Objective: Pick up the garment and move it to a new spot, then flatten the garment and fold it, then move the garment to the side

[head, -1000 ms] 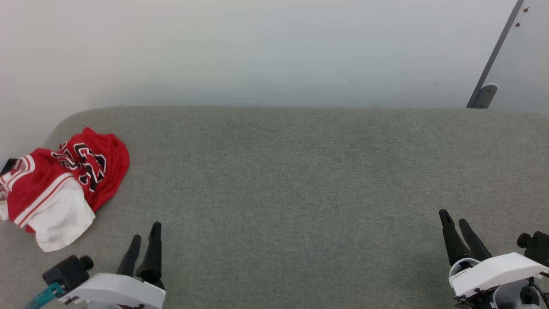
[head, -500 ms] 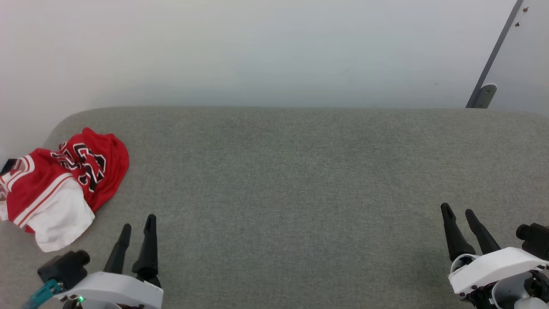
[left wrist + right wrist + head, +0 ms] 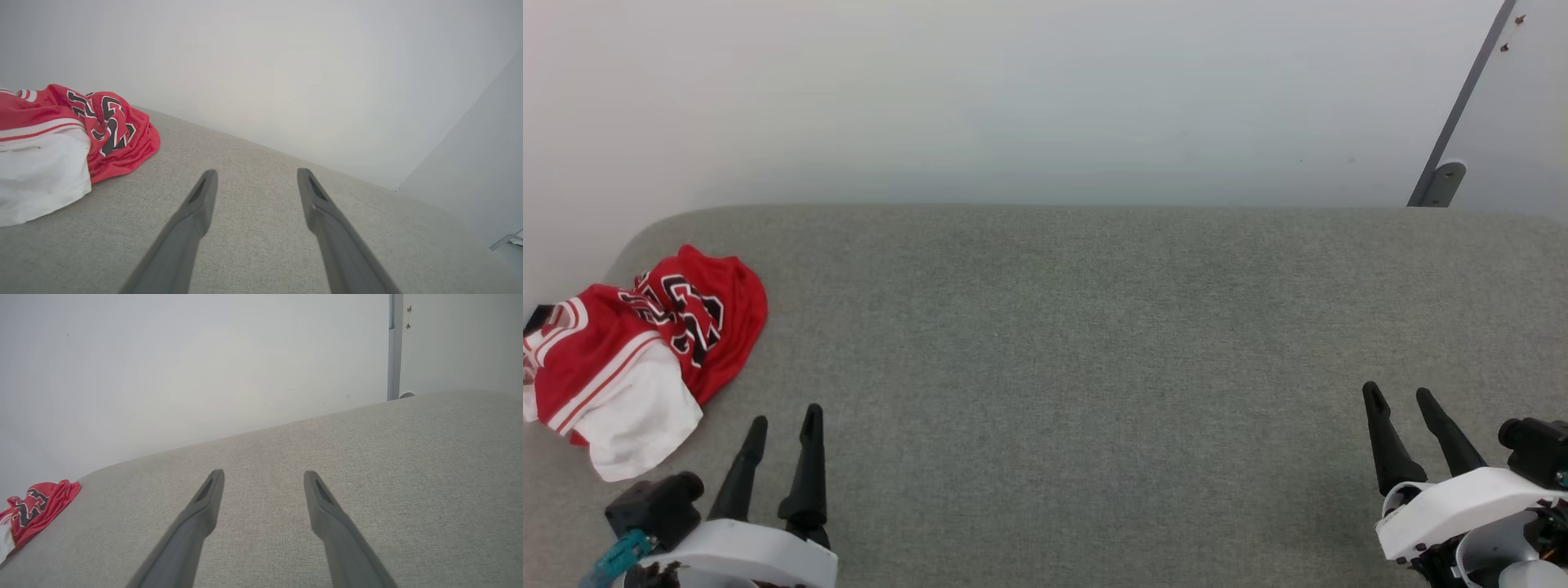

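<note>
Over at the left end of the grey fabric-topped desk (image 3: 1094, 367), the garment (image 3: 621, 359) sits in a crumpled heap, red body bunched up, with a white sleeve flopped toward me. My left jaws are spread wide with nothing in them, near the heap but not touching it. My right jaws, also spread and empty, are way off at the right side.

The crumpled garment (image 3: 731, 327), far left, bears black white-outlined digits (image 3: 693, 317) that read 23; the lettering (image 3: 645, 304) beside them is folded past reading.
</note>
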